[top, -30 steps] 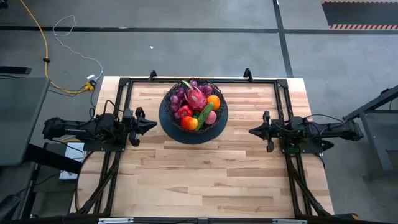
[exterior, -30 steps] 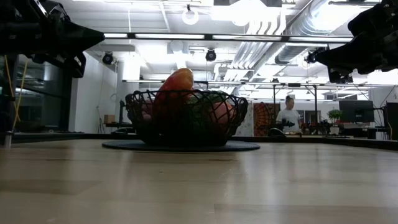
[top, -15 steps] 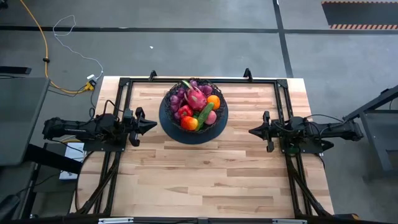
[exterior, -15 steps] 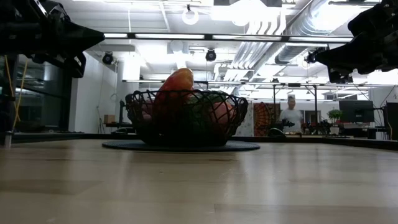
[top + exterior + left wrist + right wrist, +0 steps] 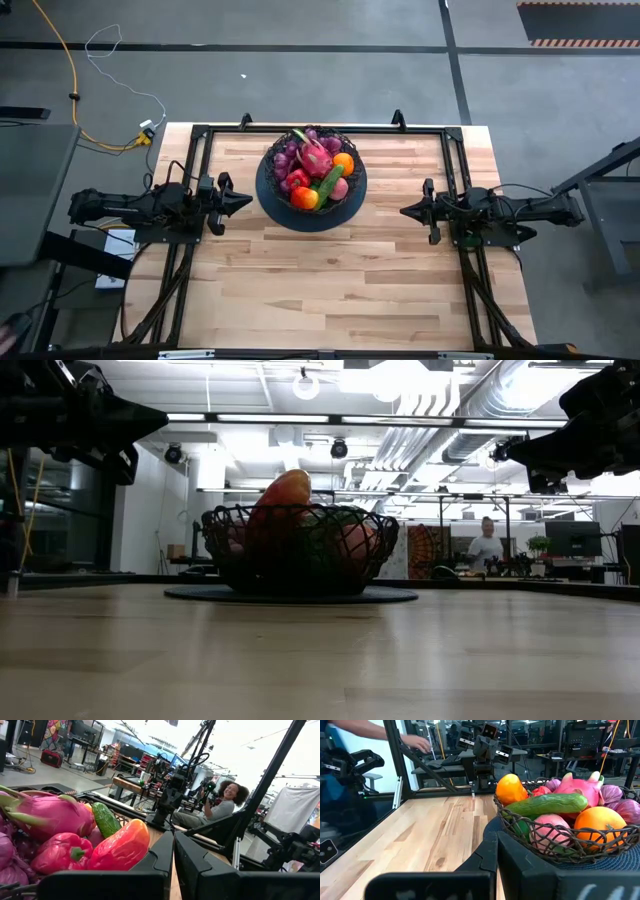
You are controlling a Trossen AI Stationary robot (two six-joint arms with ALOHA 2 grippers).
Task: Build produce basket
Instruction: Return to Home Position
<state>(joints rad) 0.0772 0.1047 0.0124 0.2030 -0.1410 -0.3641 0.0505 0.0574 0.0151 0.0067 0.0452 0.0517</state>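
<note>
The basket (image 5: 311, 178), heaped with produce (image 5: 318, 170), sits between two clenched, empty arms, the left pincer (image 5: 245, 200) nearer than the right pincer (image 5: 404, 211).

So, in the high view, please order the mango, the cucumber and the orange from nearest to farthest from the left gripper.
1. The mango, on the side of the basket that faces the left gripper.
2. The cucumber, lying across the middle of the pile.
3. The orange, on the far side, away from that gripper.
</note>
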